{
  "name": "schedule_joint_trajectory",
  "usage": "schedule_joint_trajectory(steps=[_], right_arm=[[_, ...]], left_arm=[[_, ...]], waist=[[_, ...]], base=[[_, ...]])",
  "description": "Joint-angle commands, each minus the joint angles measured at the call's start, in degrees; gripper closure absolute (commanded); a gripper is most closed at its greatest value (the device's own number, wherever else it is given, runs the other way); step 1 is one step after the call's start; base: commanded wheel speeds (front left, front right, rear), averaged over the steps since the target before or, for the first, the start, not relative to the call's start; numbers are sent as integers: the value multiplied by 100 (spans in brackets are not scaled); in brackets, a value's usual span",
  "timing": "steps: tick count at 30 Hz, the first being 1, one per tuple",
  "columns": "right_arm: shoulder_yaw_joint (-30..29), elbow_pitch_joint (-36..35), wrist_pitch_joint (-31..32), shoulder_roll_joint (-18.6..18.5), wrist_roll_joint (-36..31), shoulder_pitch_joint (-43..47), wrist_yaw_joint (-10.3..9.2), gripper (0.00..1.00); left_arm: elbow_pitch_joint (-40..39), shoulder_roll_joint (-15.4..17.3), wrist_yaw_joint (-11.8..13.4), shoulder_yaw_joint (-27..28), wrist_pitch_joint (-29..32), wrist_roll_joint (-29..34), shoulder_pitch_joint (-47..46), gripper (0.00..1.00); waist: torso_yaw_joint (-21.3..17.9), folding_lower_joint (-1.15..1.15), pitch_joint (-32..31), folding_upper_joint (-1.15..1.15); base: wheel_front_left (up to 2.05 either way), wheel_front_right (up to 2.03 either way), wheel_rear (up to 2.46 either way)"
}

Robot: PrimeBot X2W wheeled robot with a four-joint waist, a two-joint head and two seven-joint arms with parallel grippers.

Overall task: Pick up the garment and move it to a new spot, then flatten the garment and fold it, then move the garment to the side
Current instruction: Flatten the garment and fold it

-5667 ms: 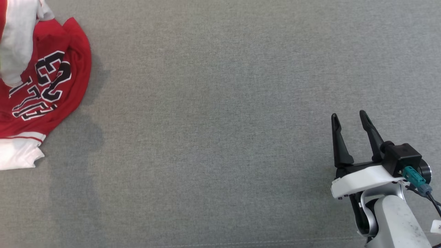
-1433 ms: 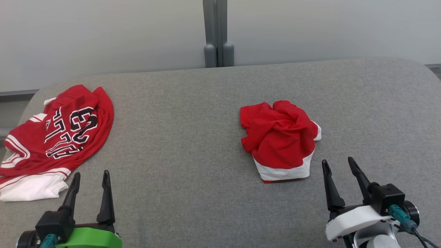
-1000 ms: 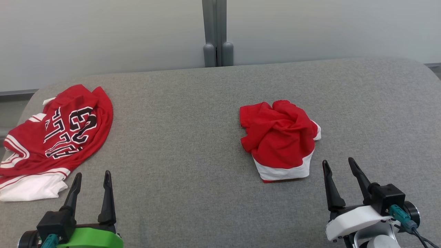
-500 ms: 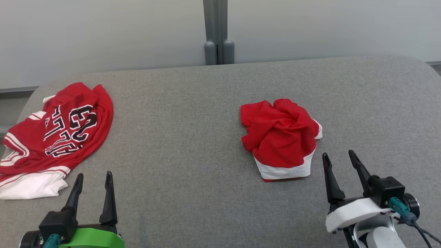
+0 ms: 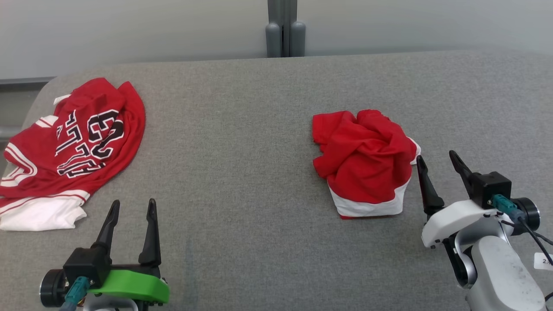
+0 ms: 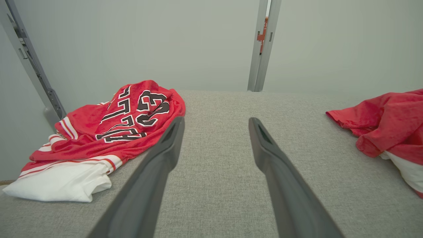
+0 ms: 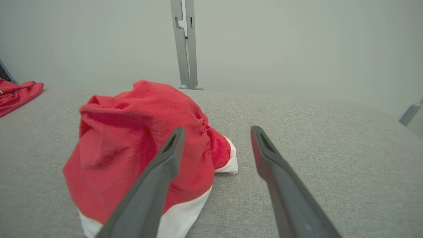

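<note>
A crumpled red garment with a white hem [image 5: 365,162] lies in a heap on the grey table, right of centre; it also shows in the right wrist view [image 7: 138,145] and at the left wrist view's right edge [image 6: 390,125]. My right gripper [image 5: 436,157] stands open just right of the heap, its left finger at the cloth's edge and nothing between its fingers [image 7: 216,130]. My left gripper [image 5: 132,204] is open over bare table at the lower left [image 6: 214,120].
A red jersey with black-and-white lettering and white trim [image 5: 69,147] lies spread at the table's left edge [image 6: 109,132]. The grey fabric table [image 5: 233,151] ends at a pale wall with a grey upright post [image 5: 285,30] behind it.
The camera has tilted and turned, shifting the scene up and slightly right. My right gripper has moved up slightly beside the crumpled garment. Both garments lie as before.
</note>
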Motion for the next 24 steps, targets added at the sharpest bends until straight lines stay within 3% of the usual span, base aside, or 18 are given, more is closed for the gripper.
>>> schedule_joint_trajectory(steps=[1,17,18,19,20,24], right_arm=[[-39,175,18,-53,-7,-142,1,0],[138,2899,-152,71,287,-1207,1,0],[163,3039,-150,92,338,-1248,2,64],[194,3147,-162,106,371,-1271,1,90],[223,3246,-174,111,413,-1300,1,100],[249,3395,-254,-3,556,-1381,-5,100]], left_arm=[[0,-12,-27,-27,-20,28,-134,0],[166,-98,-73,-169,-19,61,-495,0],[172,-99,-76,-162,-19,64,-498,0],[179,-98,-78,-154,-19,71,-495,0],[183,-99,-80,-144,-19,81,-488,0],[194,-93,-84,-83,-19,99,-451,0]], waist=[[127,0,179,0],[472,0,539,0],[474,0,535,0],[472,0,529,0],[467,0,522,0],[394,0,472,0]], base=[[0,0,0],[0,0,0],[0,0,0],[0,0,0],[0,0,0],[0,0,0]])
